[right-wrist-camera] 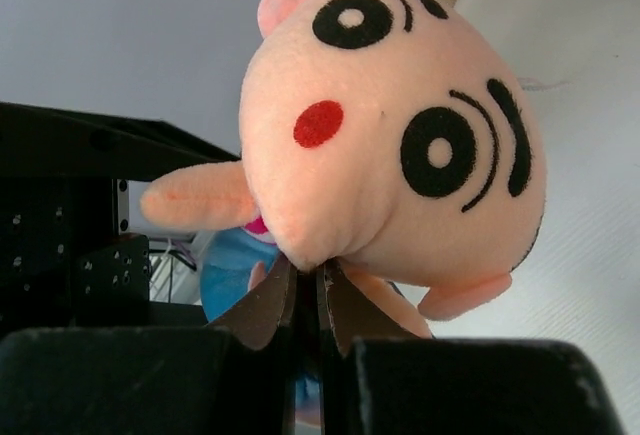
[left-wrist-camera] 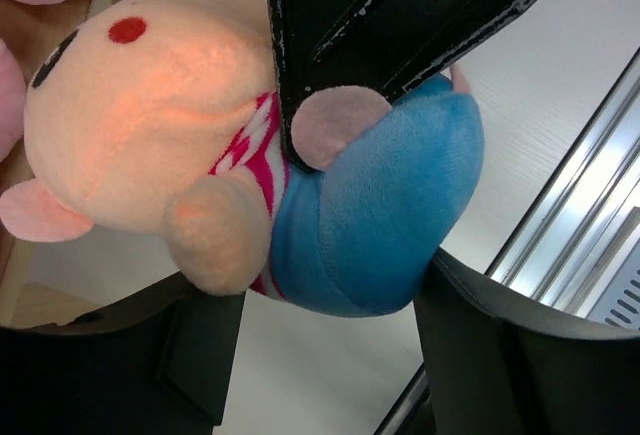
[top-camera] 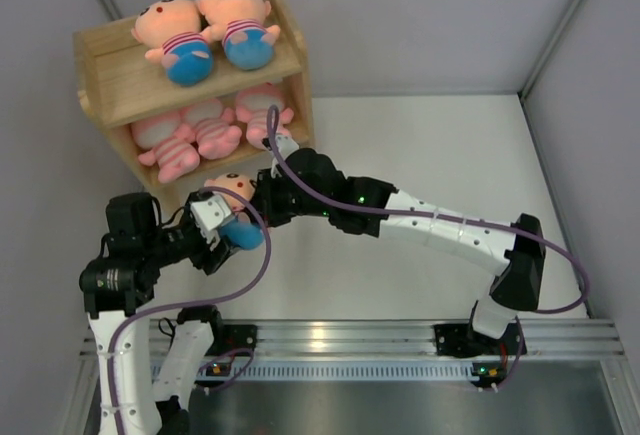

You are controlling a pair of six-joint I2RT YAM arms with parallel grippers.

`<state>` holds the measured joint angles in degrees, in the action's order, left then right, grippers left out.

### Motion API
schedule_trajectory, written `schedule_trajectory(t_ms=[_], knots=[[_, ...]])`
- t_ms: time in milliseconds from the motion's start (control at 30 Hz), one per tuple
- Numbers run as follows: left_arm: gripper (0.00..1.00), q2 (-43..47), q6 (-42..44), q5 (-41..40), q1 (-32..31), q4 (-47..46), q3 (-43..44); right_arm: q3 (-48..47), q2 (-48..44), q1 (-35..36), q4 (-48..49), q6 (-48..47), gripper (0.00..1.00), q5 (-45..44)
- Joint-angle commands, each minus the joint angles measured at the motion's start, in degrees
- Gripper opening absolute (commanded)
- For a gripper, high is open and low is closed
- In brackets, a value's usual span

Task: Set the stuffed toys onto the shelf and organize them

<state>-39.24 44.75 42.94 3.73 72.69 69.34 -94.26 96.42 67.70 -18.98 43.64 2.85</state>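
Note:
A peach doll [top-camera: 233, 193] with blue pants hangs in the air just in front of the wooden shelf [top-camera: 110, 85], between my two grippers. My right gripper [top-camera: 258, 200] is shut on it, pinching the fabric under its chin [right-wrist-camera: 320, 275]. The doll's face fills the right wrist view [right-wrist-camera: 400, 135]. My left gripper [top-camera: 222, 225] is open. Its fingers [left-wrist-camera: 200, 345] stand wide either side of the doll's blue pants [left-wrist-camera: 380, 225]. Two dolls [top-camera: 205, 30] lie on the top tier. Three pink pigs [top-camera: 195, 135] fill the lower tier.
The shelf stands at the far left against the grey wall. An aluminium rail [top-camera: 400, 335] runs along the near table edge. Purple cables [top-camera: 300, 190] loop along both arms. The right arm stretches across the table middle.

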Motion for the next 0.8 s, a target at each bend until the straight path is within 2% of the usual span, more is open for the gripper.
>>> schedule_trajectory(t_ms=[0,33,67,167,200,300,333,433,567,767], knots=[[0.66,0.0,0.1,5.2,0.1,-0.1,1.4,-4.2,0.6,1.7,1.9,-1.1,0.00,-0.6],[0.59,-0.4,-0.2,6.0,0.1,0.0,1.5,-4.4,0.9,2.0,1.9,-1.3,0.00,-0.4],[0.43,-0.7,-0.6,6.2,0.1,0.0,1.9,-4.8,1.0,2.2,1.9,-1.5,0.00,0.2],[0.15,-1.1,-2.0,6.1,0.1,-0.1,3.9,-4.9,0.5,2.5,1.9,-2.8,0.01,0.7],[0.00,-1.1,-2.6,5.8,0.1,-0.1,4.7,-4.7,0.2,2.6,1.9,-3.4,0.02,0.7],[0.00,-0.9,-8.1,1.5,0.1,-2.1,9.5,-4.4,-1.9,2.6,1.0,-6.0,0.30,0.0],[0.00,-0.7,-10.5,0.0,0.1,-3.2,10.9,-4.1,-3.5,2.6,0.2,-6.8,0.44,-0.7],[0.00,0.6,-13.7,-6.6,0.1,-4.8,16.9,-3.5,-7.9,2.6,-0.7,-10.0,0.58,-2.5],[0.00,1.0,-17.1,-14.5,0.1,-8.9,24.8,-1.4,-14.1,2.6,-1.4,-15.7,0.66,-8.6],[0.00,-2.6,-21.6,-32.6,0.1,-18.1,33.6,4.4,-23.1,2.5,-0.5,-22.4,0.72,-15.8]])
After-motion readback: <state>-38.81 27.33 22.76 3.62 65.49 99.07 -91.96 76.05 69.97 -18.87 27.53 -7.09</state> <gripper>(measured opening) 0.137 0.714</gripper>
